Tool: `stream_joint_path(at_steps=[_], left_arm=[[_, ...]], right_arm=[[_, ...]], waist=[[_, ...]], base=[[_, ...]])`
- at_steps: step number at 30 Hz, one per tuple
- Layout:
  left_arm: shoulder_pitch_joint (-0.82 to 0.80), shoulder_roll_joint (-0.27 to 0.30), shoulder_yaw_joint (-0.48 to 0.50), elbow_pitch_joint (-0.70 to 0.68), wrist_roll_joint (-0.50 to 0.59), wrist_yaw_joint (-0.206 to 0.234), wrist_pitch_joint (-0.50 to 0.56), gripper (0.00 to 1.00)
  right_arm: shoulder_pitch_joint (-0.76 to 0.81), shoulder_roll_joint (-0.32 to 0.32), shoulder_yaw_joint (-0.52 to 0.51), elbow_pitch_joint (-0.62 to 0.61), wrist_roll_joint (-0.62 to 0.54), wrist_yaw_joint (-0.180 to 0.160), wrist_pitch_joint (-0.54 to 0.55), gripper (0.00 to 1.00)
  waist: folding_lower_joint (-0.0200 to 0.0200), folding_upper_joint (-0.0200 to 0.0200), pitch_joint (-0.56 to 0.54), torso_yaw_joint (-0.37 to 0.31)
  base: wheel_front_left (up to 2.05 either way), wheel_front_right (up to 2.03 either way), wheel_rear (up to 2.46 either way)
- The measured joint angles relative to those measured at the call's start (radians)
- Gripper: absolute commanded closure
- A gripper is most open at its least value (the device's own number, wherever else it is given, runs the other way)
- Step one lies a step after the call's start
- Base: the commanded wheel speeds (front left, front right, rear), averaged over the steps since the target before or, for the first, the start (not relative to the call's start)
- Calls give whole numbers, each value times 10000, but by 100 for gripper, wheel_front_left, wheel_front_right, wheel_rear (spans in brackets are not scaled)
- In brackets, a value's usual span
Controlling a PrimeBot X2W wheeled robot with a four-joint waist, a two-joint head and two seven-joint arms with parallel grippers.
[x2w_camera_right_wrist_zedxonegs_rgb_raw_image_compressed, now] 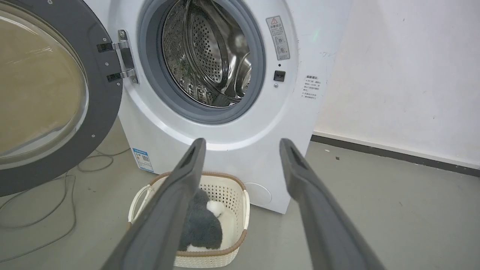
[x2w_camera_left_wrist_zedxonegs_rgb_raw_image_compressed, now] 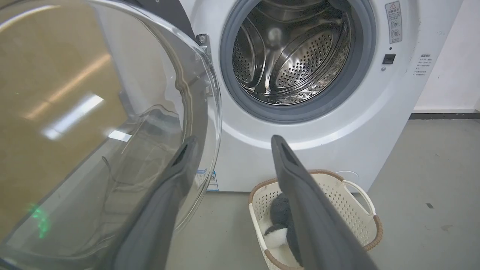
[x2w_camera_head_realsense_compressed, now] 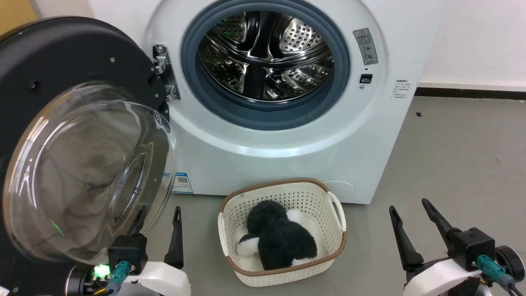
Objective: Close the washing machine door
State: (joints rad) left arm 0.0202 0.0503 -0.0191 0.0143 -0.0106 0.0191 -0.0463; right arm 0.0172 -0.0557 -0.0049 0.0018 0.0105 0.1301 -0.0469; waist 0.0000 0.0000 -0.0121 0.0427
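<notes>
Door (x2w_camera_head_realsense_compressed: 61,53) wide open; left gripper (x2w_camera_head_realsense_compressed: 160,209) and right gripper (x2w_camera_head_realsense_compressed: 409,204) both spread, empty. Pushing on the curved glass (x2w_camera_head_realsense_compressed: 82,172), the left could slip off.

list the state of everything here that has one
door, swung wide open on its hinge
drum, empty as far as it shows
basket, upright on the floor, holding a plush
plush, lying in the basket
left claw, open, empty, close by the door glass
right claw, open, empty
</notes>
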Motion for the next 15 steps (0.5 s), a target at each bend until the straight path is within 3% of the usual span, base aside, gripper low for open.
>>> stream_joint_path(at_steps=[15], left_arm=[[109,36,-94,25,-13,132,-280,0]], right_arm=[[105,0,56,-33,190,0,-274,0]], waist=[[0,0,-77,701]], base=[[0,0,0]])
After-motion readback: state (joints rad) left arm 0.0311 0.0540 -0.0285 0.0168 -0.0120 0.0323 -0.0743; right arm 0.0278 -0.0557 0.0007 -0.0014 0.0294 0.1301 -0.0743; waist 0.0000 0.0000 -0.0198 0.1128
